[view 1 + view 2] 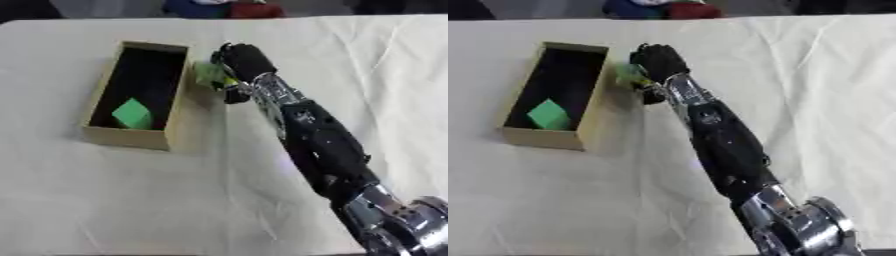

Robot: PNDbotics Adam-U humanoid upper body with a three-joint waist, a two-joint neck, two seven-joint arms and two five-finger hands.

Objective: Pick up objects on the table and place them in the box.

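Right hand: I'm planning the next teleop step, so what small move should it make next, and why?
Probably carry leftward over the box rim, then release. The right hand is curled round a green object just outside the box's right wall, while a green block already lies inside on the dark floor.

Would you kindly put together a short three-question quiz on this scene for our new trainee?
1. True or false: the box already holds a green block.
2. Which hand is at work? A) left B) right
3. Fill in: the right hand is curled on a green object just outside the box's ____ wall.

Key: 1 true; 2 B; 3 right. The left hand does not show in either view. The box stands on a pale cloth.
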